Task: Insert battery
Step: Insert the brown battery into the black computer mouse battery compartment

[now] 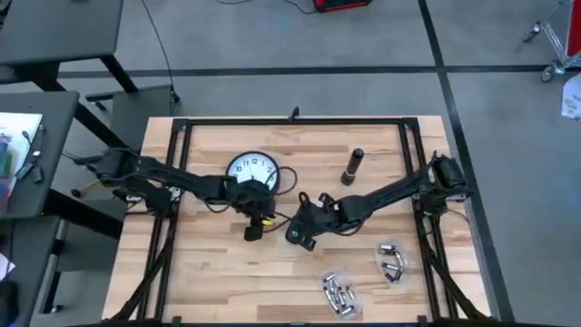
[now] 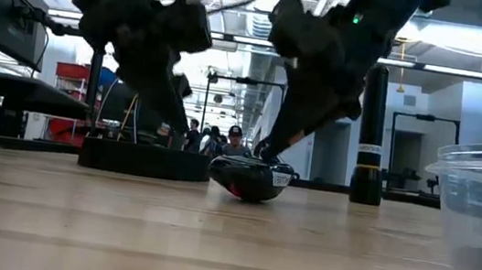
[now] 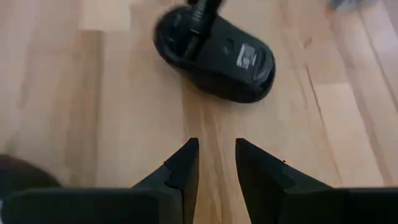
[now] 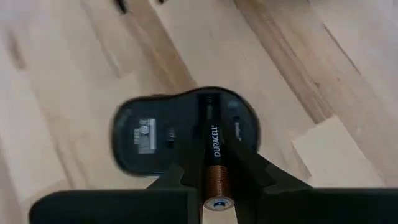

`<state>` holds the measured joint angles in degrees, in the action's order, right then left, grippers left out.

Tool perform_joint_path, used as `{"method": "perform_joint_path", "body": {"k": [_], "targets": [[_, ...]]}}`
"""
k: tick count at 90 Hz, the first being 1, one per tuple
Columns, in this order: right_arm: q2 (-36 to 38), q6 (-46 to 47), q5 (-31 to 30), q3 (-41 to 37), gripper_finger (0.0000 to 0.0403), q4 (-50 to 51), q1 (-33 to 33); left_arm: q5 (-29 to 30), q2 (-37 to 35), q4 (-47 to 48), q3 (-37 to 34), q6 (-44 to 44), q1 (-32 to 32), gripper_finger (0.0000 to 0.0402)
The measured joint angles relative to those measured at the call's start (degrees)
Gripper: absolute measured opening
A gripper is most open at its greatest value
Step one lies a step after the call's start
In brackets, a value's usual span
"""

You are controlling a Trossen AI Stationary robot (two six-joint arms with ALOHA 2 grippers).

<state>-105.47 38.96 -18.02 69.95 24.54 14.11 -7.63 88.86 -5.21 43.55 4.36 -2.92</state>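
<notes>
A black computer mouse (image 4: 180, 140) lies upside down on the wooden table (image 1: 218, 272), its label up, also seen in the left wrist view (image 3: 236, 62) and the low view (image 2: 252, 179). My right gripper (image 4: 214, 180) is just above it, shut on a black-and-copper Duracell battery (image 4: 214, 155) whose far end reaches the mouse's underside. My left gripper (image 3: 216, 163) hovers a short way from the mouse, toward the table's left. It is open, with bare wood between its fingers. My right gripper pinches the battery's round sides (image 4: 216, 177) between its two fingers, which lie along it. The copper end (image 4: 217, 204) points back toward the wrist. The black end (image 4: 210, 118) slants down onto the mouse's underside. In the low view the fingers (image 2: 289, 132) come down from above.
A round white clock (image 1: 251, 171) lies face up behind the grippers, and a black flashlight (image 1: 352, 166) stands to its right. Clear packs of loose batteries (image 1: 338, 292) (image 1: 392, 261) lie toward the near right. A black frame (image 1: 290, 121) edges the table.
</notes>
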Motion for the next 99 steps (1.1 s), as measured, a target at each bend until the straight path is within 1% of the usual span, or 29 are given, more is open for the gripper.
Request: {"method": "perform_joint_path", "body": {"k": [18, 40, 52, 63, 69, 76, 83, 90, 99], "targets": [[0.11, -0.01, -0.17, 0.04, 0.0030, -0.26, -1.13, -0.14, 4.12, -5.40, 0.00, 0.85, -0.02, 0.0084], [0.11, -0.39, 0.13, 0.04, 0.0030, -1.02, -1.03, -0.08, 4.28, -6.35, 0.04, -1.30, 0.67, 0.0084], [-1.94, -0.14, 1.86, -0.01, 0.0030, -3.12, -1.16, -0.03, 4.84, -6.95, 0.07, -3.38, 1.22, 0.0084], [-3.43, 0.43, 1.90, 0.37, 0.0030, -4.37, -1.16, -0.01, 5.05, -7.80, 0.04, -3.41, 1.44, 0.0084], [-3.59, 0.46, 1.95, 0.13, 0.0030, -3.02, -1.42, -0.03, 5.75, -8.79, 0.09, -3.45, 1.44, 0.0084], [-4.40, 0.21, 2.64, 0.32, 0.0030, -5.23, -1.51, -0.40, 6.75, -9.96, 0.04, -3.20, 1.44, 0.0084], [-4.44, 0.01, 3.31, 0.26, 0.0030, -5.38, -1.51, -1.16, 8.18, -12.06, 0.11, -3.12, 1.42, 0.0084], [-5.71, -0.23, 3.16, 0.34, 0.0030, -8.46, -1.50, -1.30, 9.61, -13.09, 0.11, -3.06, 1.42, 0.0084], [-5.75, -0.29, 3.91, 0.30, 0.0050, -8.77, -1.54, -1.34, 10.10, -13.77, 0.11, -2.24, 1.42, 0.0084]]}}
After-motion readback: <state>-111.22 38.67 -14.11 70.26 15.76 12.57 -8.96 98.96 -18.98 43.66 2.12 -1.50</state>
